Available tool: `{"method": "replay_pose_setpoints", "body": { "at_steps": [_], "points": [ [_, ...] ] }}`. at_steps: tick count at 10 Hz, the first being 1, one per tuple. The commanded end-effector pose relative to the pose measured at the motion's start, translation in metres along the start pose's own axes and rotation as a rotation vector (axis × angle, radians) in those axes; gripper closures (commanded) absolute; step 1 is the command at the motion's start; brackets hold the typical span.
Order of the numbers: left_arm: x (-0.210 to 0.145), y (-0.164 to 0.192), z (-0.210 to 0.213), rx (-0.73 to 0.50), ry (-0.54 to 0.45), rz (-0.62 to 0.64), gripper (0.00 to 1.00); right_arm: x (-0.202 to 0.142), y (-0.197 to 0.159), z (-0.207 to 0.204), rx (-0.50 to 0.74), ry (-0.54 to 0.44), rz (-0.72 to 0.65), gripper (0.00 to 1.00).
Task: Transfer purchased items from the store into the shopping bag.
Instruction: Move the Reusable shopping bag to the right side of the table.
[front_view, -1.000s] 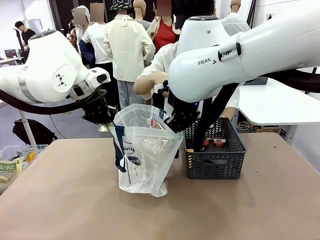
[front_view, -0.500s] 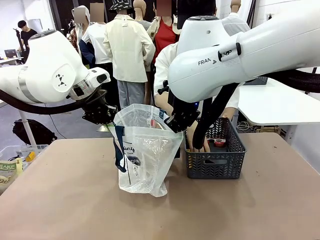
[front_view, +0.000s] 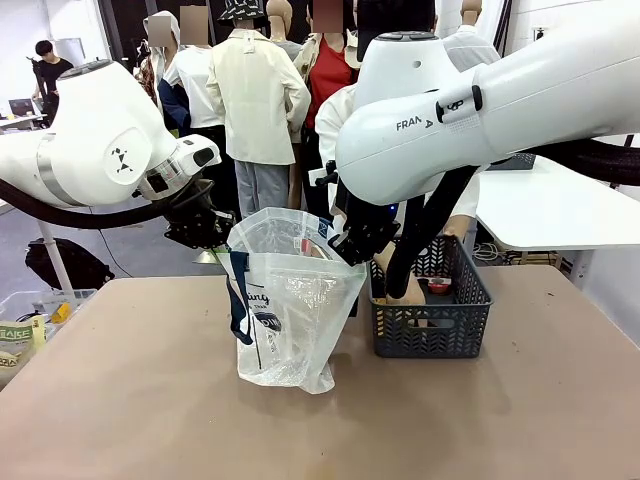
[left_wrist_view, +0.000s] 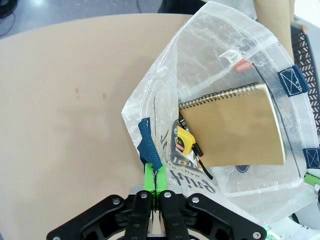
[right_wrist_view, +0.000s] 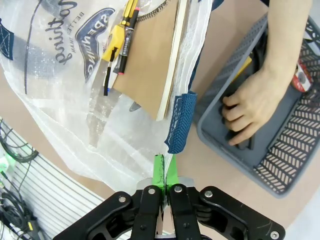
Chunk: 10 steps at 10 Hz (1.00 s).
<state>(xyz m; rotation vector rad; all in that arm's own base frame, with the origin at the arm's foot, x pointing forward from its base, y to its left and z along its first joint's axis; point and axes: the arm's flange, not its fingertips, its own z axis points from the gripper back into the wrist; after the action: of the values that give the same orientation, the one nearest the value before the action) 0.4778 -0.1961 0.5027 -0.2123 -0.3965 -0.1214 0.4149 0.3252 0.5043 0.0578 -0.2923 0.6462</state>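
The translucent shopping bag (front_view: 290, 305) stands open mid-table, held between my two arms. My left gripper (front_view: 213, 236) is shut on its left rim, by the navy handle (left_wrist_view: 149, 145). My right gripper (front_view: 350, 246) is shut on the opposite rim, below the other handle (right_wrist_view: 180, 122). Inside the bag lie a brown spiral notebook (left_wrist_view: 235, 127), a yellow item (left_wrist_view: 184, 142) and a pen (right_wrist_view: 122, 35). The dark grey store basket (front_view: 430, 335) sits right of the bag. A person's hand (right_wrist_view: 252, 102) reaches into it, and a red item (front_view: 437, 285) shows inside.
A clear box (front_view: 22, 330) with packets sits off the table's left edge. A white table (front_view: 550, 210) stands behind at the right. Bare tabletop (front_view: 150, 400) lies in front of the bag and basket.
The person's hand has come down into the basket. Both grippers and the bag have stayed put.
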Motion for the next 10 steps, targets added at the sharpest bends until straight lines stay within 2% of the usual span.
{"method": "replay_pose_setpoints", "body": {
  "at_steps": [1, 10],
  "points": [
    [0.0010, 0.0011, 0.0012, 0.000, -0.002, 0.001, 1.00, -0.0002, -0.0019, 0.0015, -0.003, -0.003, -0.005, 1.00],
    [0.0010, 0.0011, 0.0012, 0.000, -0.002, 0.001, 1.00, -0.0002, -0.0019, 0.0015, -0.003, -0.003, -0.005, 1.00]
  ]
}}
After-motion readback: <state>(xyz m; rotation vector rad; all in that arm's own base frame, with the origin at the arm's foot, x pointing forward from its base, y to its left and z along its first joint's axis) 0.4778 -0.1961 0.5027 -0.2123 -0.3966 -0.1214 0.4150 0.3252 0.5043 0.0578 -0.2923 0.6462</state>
